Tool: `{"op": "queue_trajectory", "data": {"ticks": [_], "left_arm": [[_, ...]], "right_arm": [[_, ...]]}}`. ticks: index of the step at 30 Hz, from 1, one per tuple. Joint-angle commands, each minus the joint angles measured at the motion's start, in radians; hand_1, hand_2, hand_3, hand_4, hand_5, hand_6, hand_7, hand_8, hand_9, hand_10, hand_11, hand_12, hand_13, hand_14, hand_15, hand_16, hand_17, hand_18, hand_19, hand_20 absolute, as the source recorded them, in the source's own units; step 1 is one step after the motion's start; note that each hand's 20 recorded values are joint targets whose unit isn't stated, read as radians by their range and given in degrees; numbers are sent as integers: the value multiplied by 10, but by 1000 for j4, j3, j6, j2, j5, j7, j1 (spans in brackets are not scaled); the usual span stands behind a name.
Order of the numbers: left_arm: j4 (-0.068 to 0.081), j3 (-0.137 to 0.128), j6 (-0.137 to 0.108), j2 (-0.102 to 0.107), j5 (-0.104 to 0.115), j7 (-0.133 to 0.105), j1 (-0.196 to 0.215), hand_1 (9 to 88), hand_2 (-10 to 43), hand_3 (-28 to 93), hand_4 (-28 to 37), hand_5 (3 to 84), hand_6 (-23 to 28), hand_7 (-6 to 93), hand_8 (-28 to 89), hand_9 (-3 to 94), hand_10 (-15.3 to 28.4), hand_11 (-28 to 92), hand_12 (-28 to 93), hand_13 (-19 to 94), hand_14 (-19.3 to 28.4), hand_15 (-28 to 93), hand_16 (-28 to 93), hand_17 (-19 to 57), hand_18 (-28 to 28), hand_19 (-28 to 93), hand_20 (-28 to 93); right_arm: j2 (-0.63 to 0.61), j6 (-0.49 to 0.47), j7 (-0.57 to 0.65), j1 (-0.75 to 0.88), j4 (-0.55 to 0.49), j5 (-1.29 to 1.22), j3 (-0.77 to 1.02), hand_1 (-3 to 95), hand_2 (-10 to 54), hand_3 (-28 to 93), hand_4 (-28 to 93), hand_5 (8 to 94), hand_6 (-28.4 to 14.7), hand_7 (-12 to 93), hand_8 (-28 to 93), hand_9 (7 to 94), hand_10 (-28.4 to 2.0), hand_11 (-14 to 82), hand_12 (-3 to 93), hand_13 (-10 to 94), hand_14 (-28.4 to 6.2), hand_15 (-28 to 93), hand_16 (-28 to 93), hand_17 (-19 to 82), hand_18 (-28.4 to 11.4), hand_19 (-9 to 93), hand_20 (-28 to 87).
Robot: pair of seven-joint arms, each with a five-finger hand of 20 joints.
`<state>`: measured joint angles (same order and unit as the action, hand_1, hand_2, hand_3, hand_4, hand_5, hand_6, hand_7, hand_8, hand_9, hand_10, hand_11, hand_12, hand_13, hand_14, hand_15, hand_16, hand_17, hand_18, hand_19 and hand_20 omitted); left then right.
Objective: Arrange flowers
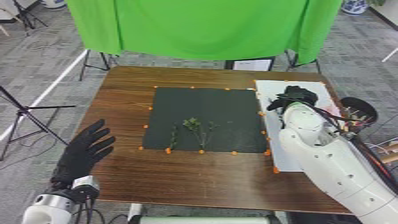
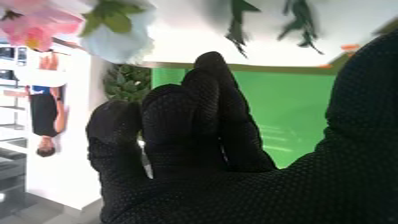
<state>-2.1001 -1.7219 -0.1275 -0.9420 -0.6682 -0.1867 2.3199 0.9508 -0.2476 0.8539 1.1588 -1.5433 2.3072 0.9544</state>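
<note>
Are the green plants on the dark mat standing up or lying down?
Lying down. The green plants stretch flat along the dark mat, and nothing holds them upright.

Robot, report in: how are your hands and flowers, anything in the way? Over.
Right hand open, over white sheet. Left hand open, at table's left edge. Pink flower near right hand. Green sprigs on dark mat, perhaps in the way.

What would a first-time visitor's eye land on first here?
Probably the bright green cloth hanging beyond the table, then the robot's white right arm, its black-gloved right hand over the white sheet. After those, the leafy green sprigs lying on the dark mat, and a pink flower in the right wrist view.
</note>
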Motion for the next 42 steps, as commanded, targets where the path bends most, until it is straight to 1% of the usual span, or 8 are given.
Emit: {"op": "queue_trajectory", "data": {"ticks": [1, 14, 18, 20, 23, 30, 33, 42], "left_arm": [[3, -1, 8, -2, 2, 9, 8, 261, -37, 700, -256, 264, 31, 215, -111, 233, 117, 213, 181, 194, 161, 322, 4, -92, 228, 407, 87], [5, 5, 6, -3, 5, 10, 4, 263, -36, 701, -257, 264, 32, 215, -112, 233, 117, 216, 181, 194, 162, 324, 3, -91, 228, 408, 87], [4, 6, 5, -1, 6, 8, 6, 263, -33, 701, -258, 264, 32, 216, -112, 234, 117, 216, 180, 194, 162, 323, 2, -91, 228, 408, 87], [4, 9, 0, 1, 10, 5, 8, 263, -33, 701, -257, 264, 32, 216, -112, 234, 117, 216, 180, 194, 162, 323, 3, -92, 229, 408, 87], [9, 11, 4, 0, 8, 9, 0, 263, -32, 701, -257, 265, 32, 215, -112, 233, 116, 215, 180, 194, 162, 323, 3, -92, 228, 408, 86], [6, 11, 1, -1, 10, 3, 5, 262, -31, 702, -257, 265, 33, 214, -112, 233, 117, 215, 180, 194, 162, 323, 3, -91, 228, 408, 86], [4, 9, -1, -5, 10, 2, 8, 262, -30, 702, -258, 265, 33, 214, -111, 233, 117, 214, 180, 194, 162, 323, 3, -91, 228, 408, 86], [-1, 5, -8, -10, 10, -4, 16, 261, -28, 702, -259, 265, 33, 214, -111, 233, 117, 212, 181, 195, 161, 322, 3, -92, 228, 408, 86]], "right_arm": [[-10, -23, 19, -31, 36, 77, -49, 159, -95, 730, -283, 520, -107, 255, -81, 480, -174, 664, 531, 568, -142, 845, 390, 302, -247, 909, 552], [21, -67, 27, -50, 76, -80, -16, 236, -95, 742, -283, 639, -40, 289, -113, 623, -142, 634, 535, 628, -128, 839, 408, 321, -244, 926, 552], [18, -39, 9, -44, 75, -91, -14, 343, -95, 721, -282, 713, -4, 311, -128, 695, -119, 623, 536, 664, -121, 839, 418, 341, -243, 932, 568], [16, -37, -7, -39, 72, -85, -12, 399, -95, 681, -282, 733, 5, 325, -18, 721, -112, 624, 532, 681, -116, 841, 421, 349, -241, 932, 579], [13, -20, -25, -29, 66, -87, -11, 529, -95, 577, -282, 777, 23, 355, 44, 760, -98, 624, 528, 706, -104, 844, 429, 362, -237, 932, 593], [4, 14, -114, -2, 58, -69, -3, 503, -95, 752, -283, 799, 23, 383, 99, 788, -85, 628, 551, 719, -98, 847, 448, 373, -233, 932, 616], [-11, 98, -152, 16, 48, -52, -6, 468, -95, 852, -274, 753, 0, 439, 184, 768, -80, 616, 650, 710, -95, 861, 458, 371, -232, 932, 631], [-56, 299, -193, 35, -49, 6, -3, 384, -95, 903, -125, 705, -21, 547, 246, 758, -84, 704, 644, 708, -99, 907, 442, 371, -231, 932, 674]]}}
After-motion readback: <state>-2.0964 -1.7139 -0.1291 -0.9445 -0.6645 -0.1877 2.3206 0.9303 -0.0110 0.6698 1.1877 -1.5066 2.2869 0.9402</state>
